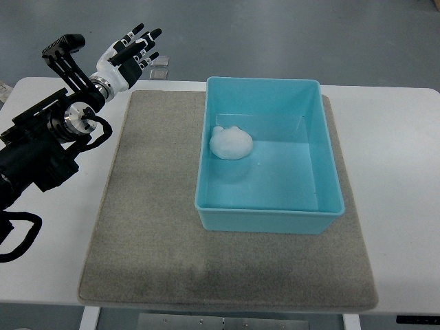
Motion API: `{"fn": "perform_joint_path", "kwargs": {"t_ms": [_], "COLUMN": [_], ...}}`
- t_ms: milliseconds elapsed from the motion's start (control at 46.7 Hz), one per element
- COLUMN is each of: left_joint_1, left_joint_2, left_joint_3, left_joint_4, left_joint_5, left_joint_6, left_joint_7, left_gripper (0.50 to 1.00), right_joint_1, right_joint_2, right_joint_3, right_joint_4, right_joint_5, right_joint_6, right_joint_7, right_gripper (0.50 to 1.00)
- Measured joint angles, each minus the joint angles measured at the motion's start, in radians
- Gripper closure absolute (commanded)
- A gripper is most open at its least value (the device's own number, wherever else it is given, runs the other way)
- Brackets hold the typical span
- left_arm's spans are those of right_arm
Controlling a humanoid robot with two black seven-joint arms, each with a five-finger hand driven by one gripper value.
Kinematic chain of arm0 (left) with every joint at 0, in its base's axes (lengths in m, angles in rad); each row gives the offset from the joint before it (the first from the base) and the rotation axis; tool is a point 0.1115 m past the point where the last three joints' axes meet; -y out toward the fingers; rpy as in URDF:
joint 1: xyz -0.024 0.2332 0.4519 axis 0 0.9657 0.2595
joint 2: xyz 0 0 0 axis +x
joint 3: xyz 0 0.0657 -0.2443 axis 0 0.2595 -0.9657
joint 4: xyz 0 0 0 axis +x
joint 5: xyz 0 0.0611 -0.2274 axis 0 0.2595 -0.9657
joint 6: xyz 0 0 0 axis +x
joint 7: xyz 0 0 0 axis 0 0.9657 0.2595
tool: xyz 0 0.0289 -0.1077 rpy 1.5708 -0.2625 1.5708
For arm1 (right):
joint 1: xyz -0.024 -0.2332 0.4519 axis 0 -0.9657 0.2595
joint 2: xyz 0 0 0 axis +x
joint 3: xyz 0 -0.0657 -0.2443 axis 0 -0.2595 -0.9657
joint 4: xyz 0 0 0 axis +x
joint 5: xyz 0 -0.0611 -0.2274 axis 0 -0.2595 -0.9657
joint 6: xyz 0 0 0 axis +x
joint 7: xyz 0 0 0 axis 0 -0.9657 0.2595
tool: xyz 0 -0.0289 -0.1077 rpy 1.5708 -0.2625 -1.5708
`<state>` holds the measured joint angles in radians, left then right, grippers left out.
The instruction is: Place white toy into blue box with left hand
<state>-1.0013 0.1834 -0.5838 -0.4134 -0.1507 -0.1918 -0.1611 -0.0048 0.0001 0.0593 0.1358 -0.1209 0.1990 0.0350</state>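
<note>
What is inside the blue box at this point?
The white toy lies inside the blue box, near its left wall. The rest of the floor shows bare. The floor under the toy is covered. The left hand is off to the side, open.

The box (268, 206) is a light, clean blue — closer to aqua — plain inside and out. The toy (231, 143) in it is white, with faint grey shading in its folds. Under the box, the mat (148, 227) is a flat grey-beige with a fine felt-like fleck, and the table (402, 158) around it is plain white. The left hand (129, 51) is white at the palm with black fingers marked by pale bands — its arm (41, 144) is black with silver metal joints. The floor (289, 34) beyond is dull grey-blue.
</note>
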Motion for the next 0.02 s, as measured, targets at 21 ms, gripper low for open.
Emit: {"fn": "perform_joint_path", "kwargs": {"t_ms": [21], "left_joint_1": [0.002], "left_joint_2": [0.000], "left_joint_3": [-0.001], "left_joint_4": [0.000], "left_joint_5": [0.000], "left_joint_6": [0.000], "left_joint_7": [0.000], "left_gripper": [0.508], "right_joint_1": [0.000], "right_joint_2": [0.000], "right_joint_3": [0.000], "right_joint_4": [0.001], "right_joint_5": [-0.001], "right_joint_6": [0.001], "right_joint_7": [-0.001], "right_gripper": [0.564]}}
